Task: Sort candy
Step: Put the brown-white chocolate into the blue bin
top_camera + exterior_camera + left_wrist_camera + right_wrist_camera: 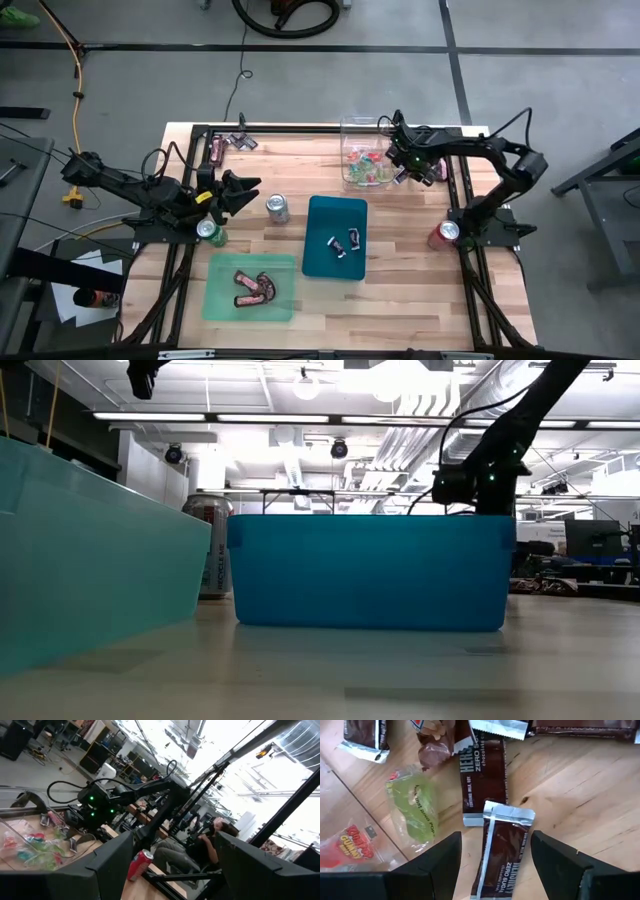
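In the right wrist view, brown candy bars with silver ends lie on the wooden table. One bar (502,855) lies between the open fingers of my right gripper (495,865), which points down above it without touching. A second bar (482,775) and a green wrapped sweet (412,807) lie just beyond. In the high view this gripper (418,172) is at the far right, beside the clear box (365,150) of bright sweets. My left gripper (240,188) waits open and empty at the left.
A blue tray (335,235) holds dark and silver pieces, and a green tray (250,287) holds red-brown bars. Cans stand at the middle (277,208), left (208,232) and right (444,235). More candy (220,148) lies at the far left. A person (200,845) sits beyond the table.
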Available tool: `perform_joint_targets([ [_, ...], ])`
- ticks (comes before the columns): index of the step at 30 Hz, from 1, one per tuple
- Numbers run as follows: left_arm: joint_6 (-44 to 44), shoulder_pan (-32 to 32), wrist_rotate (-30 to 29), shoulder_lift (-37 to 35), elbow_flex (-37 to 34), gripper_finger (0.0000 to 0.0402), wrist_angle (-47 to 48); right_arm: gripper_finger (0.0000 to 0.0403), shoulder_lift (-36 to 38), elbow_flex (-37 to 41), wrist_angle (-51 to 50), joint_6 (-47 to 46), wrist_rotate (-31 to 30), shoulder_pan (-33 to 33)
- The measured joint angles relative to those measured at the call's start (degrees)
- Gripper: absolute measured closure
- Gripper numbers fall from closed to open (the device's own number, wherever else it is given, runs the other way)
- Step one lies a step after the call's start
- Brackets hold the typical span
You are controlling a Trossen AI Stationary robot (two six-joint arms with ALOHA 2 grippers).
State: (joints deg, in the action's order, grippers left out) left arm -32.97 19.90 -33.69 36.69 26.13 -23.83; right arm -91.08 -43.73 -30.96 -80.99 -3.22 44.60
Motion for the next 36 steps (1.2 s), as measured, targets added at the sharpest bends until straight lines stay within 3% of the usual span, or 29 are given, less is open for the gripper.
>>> perform_joint_targets([
  [5, 0.0, 0.0, -0.03, 0.0, 0.0, 0.0133, 0.02, 0.0207, -0.45, -0.04, -2.52, 2.45, -0.72, -0.06],
  [11, 0.06, 0.0, -0.33, -0.02, 0.0, 0.0133, -0.02, 0.0356, -0.17, 0.1, -4.42, 7.22, -1.07, -0.38],
  [13, 0.02, 0.0, -0.35, -0.02, 0.0, 0.0133, -0.02, 0.0385, 1.07, 0.19, -4.45, 9.71, -2.92, -1.03],
  [23, 0.11, 0.0, -0.66, -0.03, 0.0, 0.0133, -0.02, 0.0398, 16.54, 0.46, -5.13, 17.01, -8.35, 0.4],
  [30, 0.17, 0.0, -0.66, -0.02, 0.0, 0.0133, -0.02, 0.0402, 25.31, 0.44, -4.82, 18.34, -8.61, 1.18],
  [36, 0.19, 0.0, -0.66, -0.02, 0.0, 0.0133, -0.02, 0.0402, 30.23, 0.42, 1.34, 18.56, -8.56, 0.71],
])
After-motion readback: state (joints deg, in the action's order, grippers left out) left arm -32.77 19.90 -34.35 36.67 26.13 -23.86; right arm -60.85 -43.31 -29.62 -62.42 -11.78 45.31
